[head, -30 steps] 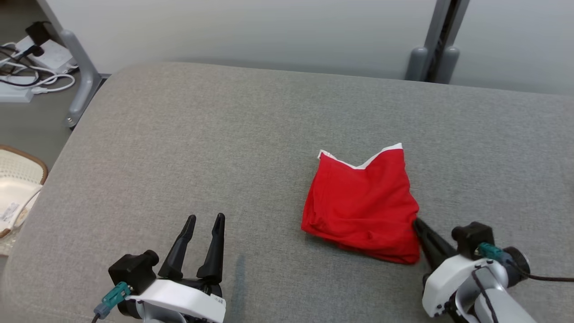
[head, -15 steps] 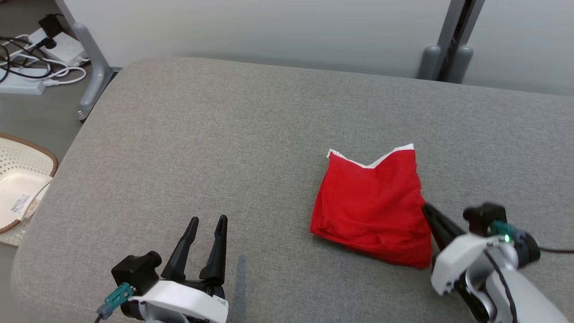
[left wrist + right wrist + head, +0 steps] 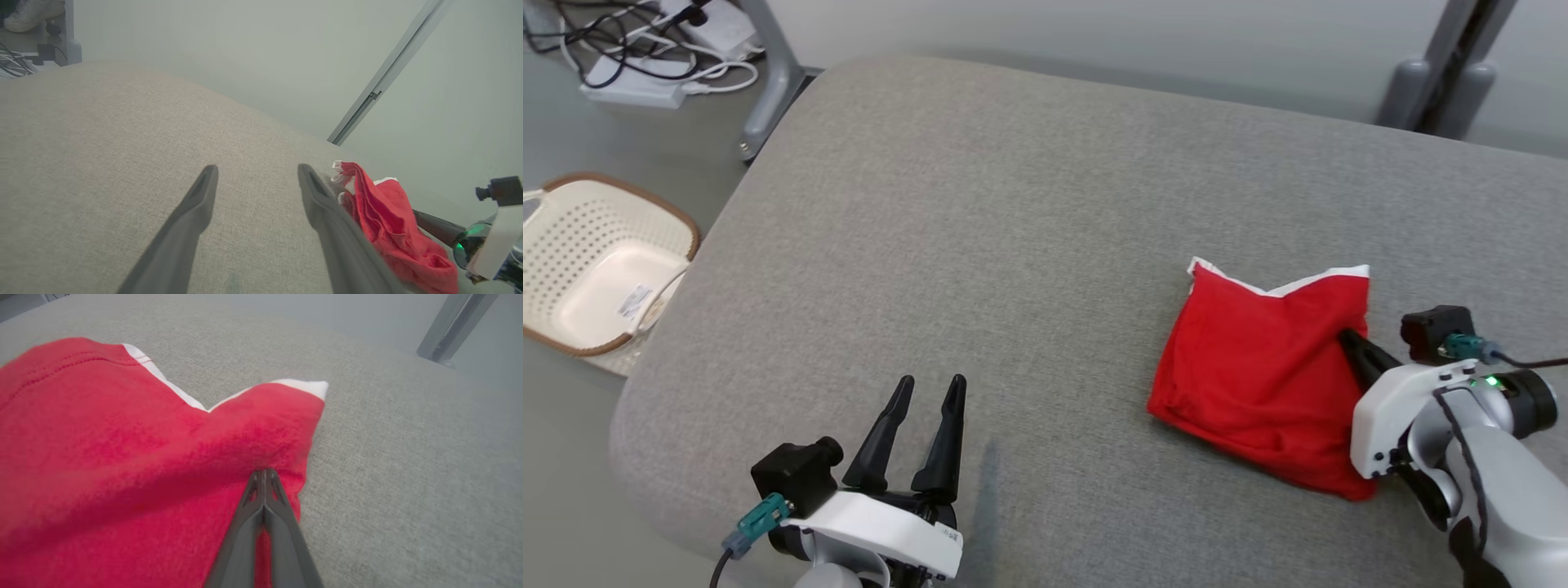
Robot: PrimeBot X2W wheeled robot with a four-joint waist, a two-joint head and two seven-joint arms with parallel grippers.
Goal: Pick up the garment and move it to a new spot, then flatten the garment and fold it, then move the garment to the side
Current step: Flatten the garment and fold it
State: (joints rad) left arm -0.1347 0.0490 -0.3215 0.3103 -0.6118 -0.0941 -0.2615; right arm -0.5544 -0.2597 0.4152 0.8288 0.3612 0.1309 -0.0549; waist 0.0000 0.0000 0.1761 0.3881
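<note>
grey cushion (image 3: 1013, 204) under garment (image 3: 1258, 367) — basket (image 3: 564, 245) nearby

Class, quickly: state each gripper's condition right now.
Left gripper: open, empty.
Right gripper: shut, tips against the red garment's edge; a pinch cannot be told.

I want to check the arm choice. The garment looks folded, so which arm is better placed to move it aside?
Right. The right gripper, shut, touches the garment at its right edge. The left gripper stands open over bare sofa, well apart from it.
</note>
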